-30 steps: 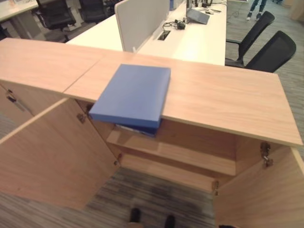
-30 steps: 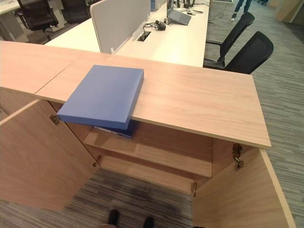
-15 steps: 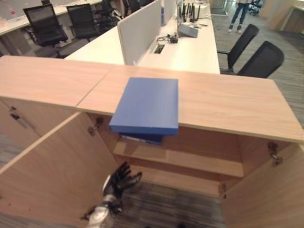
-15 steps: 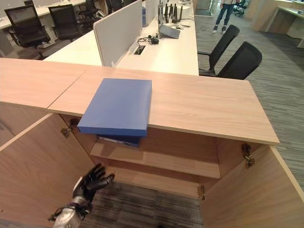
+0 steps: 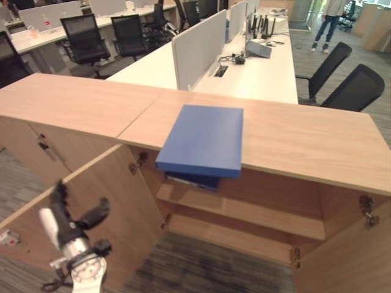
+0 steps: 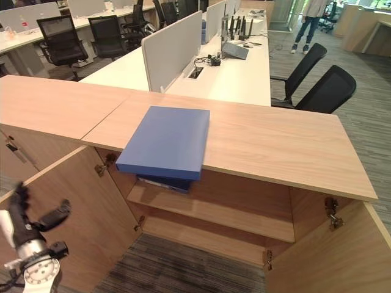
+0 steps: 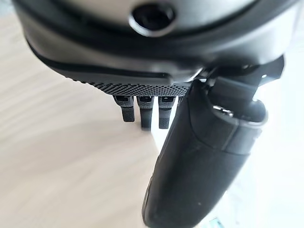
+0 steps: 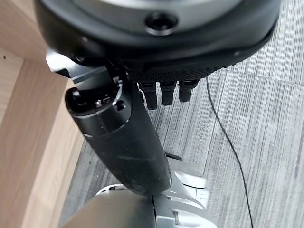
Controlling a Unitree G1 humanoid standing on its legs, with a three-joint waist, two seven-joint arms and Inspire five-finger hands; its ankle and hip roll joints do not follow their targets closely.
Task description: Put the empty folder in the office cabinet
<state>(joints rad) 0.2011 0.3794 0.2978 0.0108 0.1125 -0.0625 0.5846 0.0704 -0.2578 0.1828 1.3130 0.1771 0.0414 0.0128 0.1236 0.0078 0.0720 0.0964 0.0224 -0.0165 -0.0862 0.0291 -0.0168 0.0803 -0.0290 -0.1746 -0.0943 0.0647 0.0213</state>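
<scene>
The blue folder (image 5: 201,140) lies on the cabinet top (image 5: 305,137), one corner overhanging the open cabinet's shelf (image 5: 244,210). Your left hand (image 5: 76,221), raised by the left door's top edge, holds nothing, fingers relaxed and apart; your right hand (image 8: 142,123) likewise. Bring the left hand to the overhanging edge before gripping.

Both cabinet doors (image 6: 67,201) stand open. The shelf (image 6: 214,210) is accessible. A blue folder (image 6: 166,141) overhangs the cabinet top (image 6: 275,143), partly covering the opening's upper left.
</scene>
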